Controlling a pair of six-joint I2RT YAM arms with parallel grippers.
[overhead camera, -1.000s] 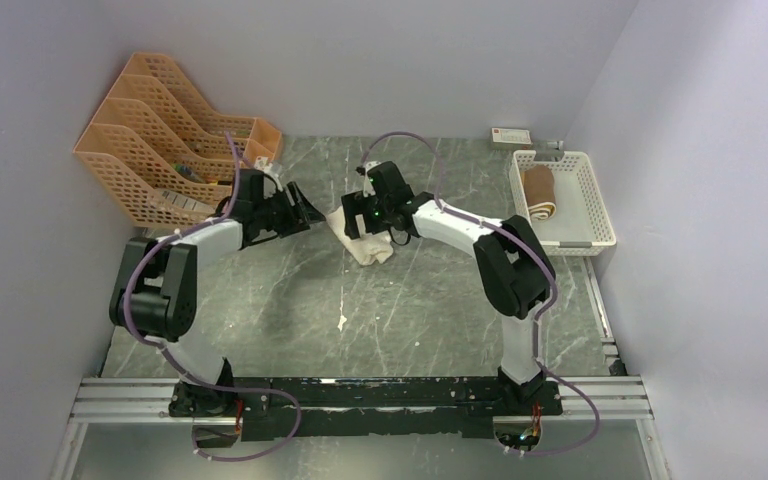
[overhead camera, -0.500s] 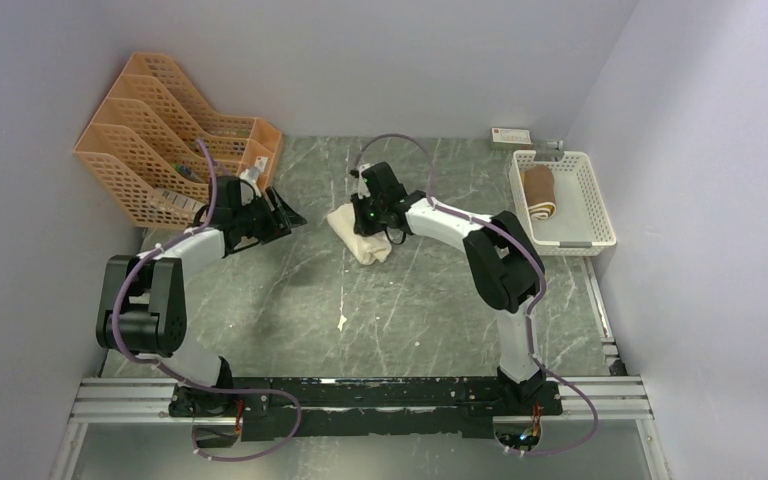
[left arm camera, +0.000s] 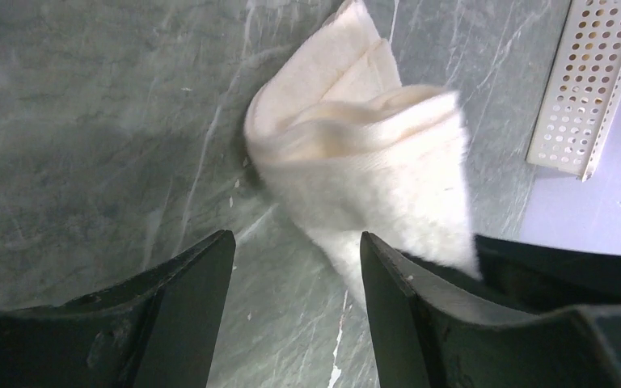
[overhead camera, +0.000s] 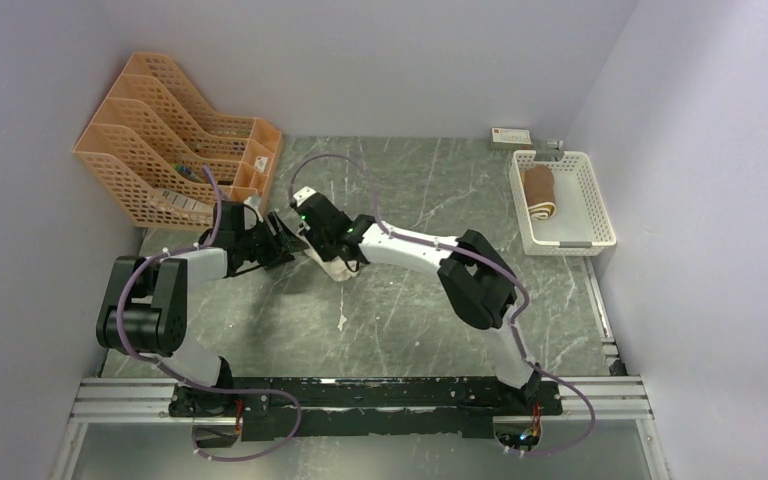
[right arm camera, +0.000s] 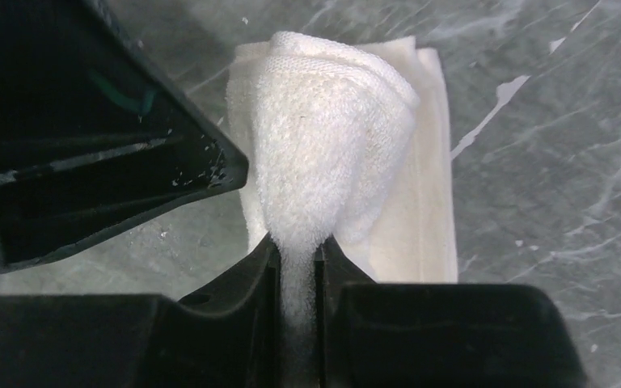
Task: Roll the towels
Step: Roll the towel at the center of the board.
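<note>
Cream-white towel (right arm camera: 331, 145) lies bunched left of the table's middle. One fold is clenched in the right gripper (right arm camera: 295, 246), and flat layers rest on the marble below it. The left gripper (left arm camera: 295, 250) hovers just beside it, jaws spread and grasping nothing. The grey-green table (overhead camera: 410, 320) stretches wide toward the near edge and the right. A white basket (overhead camera: 600, 215) at far right holds the rolled brown towel (overhead camera: 539, 192). An orange file rack (overhead camera: 160, 150) stands far left by lavender walls (overhead camera: 410, 60).

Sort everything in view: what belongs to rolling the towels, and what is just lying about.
Job: cream-white towel, pinched in the right tool; open left tool near it; brown towel, already rolled.
Lying about: white basket holding it, orange file rack, small white box.
</note>
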